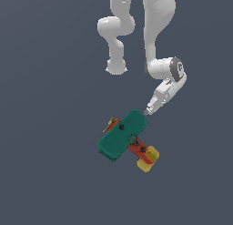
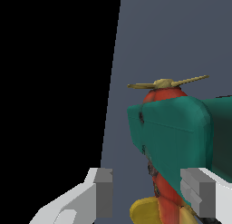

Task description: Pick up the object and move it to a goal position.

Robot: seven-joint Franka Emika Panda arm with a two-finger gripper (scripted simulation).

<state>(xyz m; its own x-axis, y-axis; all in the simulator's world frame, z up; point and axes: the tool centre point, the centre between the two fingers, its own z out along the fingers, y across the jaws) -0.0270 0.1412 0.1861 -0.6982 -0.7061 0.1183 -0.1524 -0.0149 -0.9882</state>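
The small toy airplane [image 1: 124,136], with broad teal-green wings, red-orange body, yellow tail and thin yellow propeller, lies on the dark grey table [image 1: 45,174], nose toward ten o'clock in the exterior view. The white hand [image 1: 149,111] hovers at its two o'clock wingtip, fingers [image 2: 103,191] spread wide, holding nothing. The grasp, lift and carry all remain. No writing is legible, and no goal marker is visible.

A plain slate-grey surface [image 1: 50,142] fills the whole exterior view, flat and even, with no seams, walls, furniture or windows to be seen. Light is soft and uniform, casting no clear shadows. In the wrist view the same grey ends at a straight edge against a solid black area [image 2: 50,82]
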